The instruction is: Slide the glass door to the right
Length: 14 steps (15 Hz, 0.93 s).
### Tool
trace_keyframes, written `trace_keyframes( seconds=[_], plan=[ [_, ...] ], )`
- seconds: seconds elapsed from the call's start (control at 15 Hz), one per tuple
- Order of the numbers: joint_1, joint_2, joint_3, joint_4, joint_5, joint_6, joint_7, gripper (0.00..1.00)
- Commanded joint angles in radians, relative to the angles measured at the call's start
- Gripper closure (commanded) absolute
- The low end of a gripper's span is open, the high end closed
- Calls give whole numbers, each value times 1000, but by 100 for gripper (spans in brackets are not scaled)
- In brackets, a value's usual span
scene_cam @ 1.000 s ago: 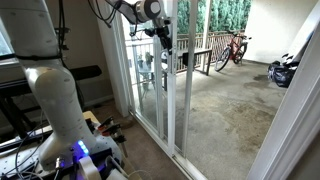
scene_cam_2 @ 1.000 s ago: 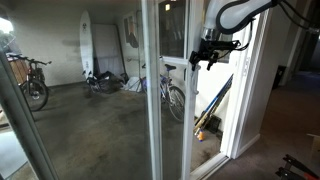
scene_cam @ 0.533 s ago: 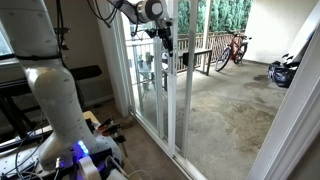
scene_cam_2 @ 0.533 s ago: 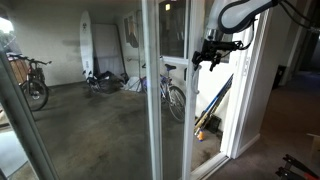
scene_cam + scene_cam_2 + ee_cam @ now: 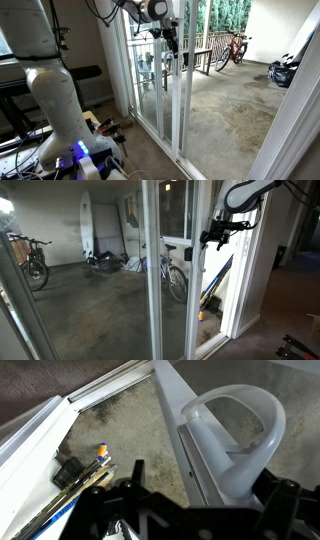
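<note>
The glass door shows in both exterior views as a tall clear panel in a narrow white frame [image 5: 186, 95] [image 5: 198, 300]. In the wrist view its pale looped handle [image 5: 268, 445] stands out from the frame's vertical edge [image 5: 192, 452]. My gripper [image 5: 170, 40] [image 5: 215, 235] [image 5: 205, 485] is at handle height against that edge. Its black jaws stand wide apart with the upper end of the handle between them. The handle lies against the right finger [image 5: 283, 492]; the left finger [image 5: 133, 472] is off it, over the floor.
A fixed white-framed glass panel [image 5: 135, 75] stands beside the door. Outside is a concrete patio with a red bicycle [image 5: 232, 48], another bicycle [image 5: 178, 275], a surfboard [image 5: 88, 225] and a railing [image 5: 200, 55]. The white door jamb [image 5: 290, 110] borders the opening.
The gripper and the door's handle edge have moved together a little to the right in both exterior views; the opening beside the jamb is slightly narrower.
</note>
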Motion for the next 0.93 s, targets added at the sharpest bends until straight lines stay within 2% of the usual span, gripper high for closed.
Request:
trace_keyframes(
  seconds=[0.0,0.87],
  plan=[
    [-79,-56,-56,-66,30,-6,-129,0],
    [-197,-3,-178,-15,222,-42,-415,0]
  ],
)
